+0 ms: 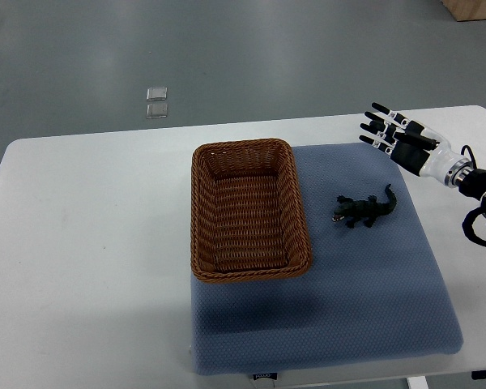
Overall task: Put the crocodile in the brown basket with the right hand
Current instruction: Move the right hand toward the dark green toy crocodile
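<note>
A small dark green toy crocodile [364,210] lies on the blue mat, right of the brown wicker basket [204,212], with its head toward the basket. The basket holds nothing that I can see. My right hand [386,128] comes in from the right edge and hovers above the mat's far right corner, up and to the right of the crocodile. Its fingers are stretched out flat and hold nothing. The left arm does not show.
A blue padded mat [332,308] covers the right half of the white table [81,243]. The basket's left side overhangs the mat onto the table. Two small square floor plates [156,102] lie beyond the table's far edge.
</note>
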Robot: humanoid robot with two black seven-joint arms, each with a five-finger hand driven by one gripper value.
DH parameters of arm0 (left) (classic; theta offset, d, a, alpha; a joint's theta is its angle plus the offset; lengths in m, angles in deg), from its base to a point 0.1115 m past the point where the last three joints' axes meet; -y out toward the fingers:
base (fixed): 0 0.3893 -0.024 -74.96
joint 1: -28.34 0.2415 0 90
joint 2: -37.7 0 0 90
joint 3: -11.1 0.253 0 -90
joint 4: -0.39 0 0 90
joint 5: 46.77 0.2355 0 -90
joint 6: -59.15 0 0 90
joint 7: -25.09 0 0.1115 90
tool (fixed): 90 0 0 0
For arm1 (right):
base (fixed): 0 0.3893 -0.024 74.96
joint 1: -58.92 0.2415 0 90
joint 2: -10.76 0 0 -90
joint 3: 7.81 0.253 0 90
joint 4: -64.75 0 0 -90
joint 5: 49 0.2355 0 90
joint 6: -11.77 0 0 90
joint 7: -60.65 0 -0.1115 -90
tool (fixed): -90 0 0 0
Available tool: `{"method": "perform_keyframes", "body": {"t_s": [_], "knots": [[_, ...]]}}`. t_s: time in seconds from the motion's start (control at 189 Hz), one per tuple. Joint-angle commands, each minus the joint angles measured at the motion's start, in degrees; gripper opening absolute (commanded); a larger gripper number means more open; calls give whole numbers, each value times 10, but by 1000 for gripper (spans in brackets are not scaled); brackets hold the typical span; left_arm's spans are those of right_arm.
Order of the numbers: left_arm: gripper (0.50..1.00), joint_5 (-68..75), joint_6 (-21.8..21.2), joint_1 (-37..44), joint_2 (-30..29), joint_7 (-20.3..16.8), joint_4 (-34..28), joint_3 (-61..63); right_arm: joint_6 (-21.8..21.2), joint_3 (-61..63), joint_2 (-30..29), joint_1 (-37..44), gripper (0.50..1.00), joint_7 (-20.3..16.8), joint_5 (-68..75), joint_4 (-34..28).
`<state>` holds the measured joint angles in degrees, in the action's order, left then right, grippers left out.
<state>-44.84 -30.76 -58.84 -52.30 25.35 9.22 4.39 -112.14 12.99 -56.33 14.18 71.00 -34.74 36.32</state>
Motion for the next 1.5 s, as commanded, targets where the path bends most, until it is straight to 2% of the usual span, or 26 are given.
{"method": "perform_keyframes", "body": {"t_s": [0.0, 0.286, 0.631, 0.976, 1.32, 1.495], "knots": [[1000, 0, -1, 0, 0, 0, 0, 0, 9, 2, -1, 1, 932, 0, 0, 0], [1000, 0, 0, 0, 0, 1, 1, 0, 13, -4, -1, 3, 932, 2, -7, 0], [1000, 0, 0, 0, 0, 1, 1, 0, -11, -5, 5, 4, 932, 5, -48, 0], [1000, 0, 0, -1, 0, 1, 1, 0, -11, -4, 31, 16, 932, 6, -53, 2], [1000, 0, 0, -1, 0, 1, 1, 0, -11, -6, 32, 18, 932, 6, -67, 3], [1000, 0, 0, -1, 0, 1, 1, 0, -11, -4, 35, 29, 932, 7, -171, 2]]}}
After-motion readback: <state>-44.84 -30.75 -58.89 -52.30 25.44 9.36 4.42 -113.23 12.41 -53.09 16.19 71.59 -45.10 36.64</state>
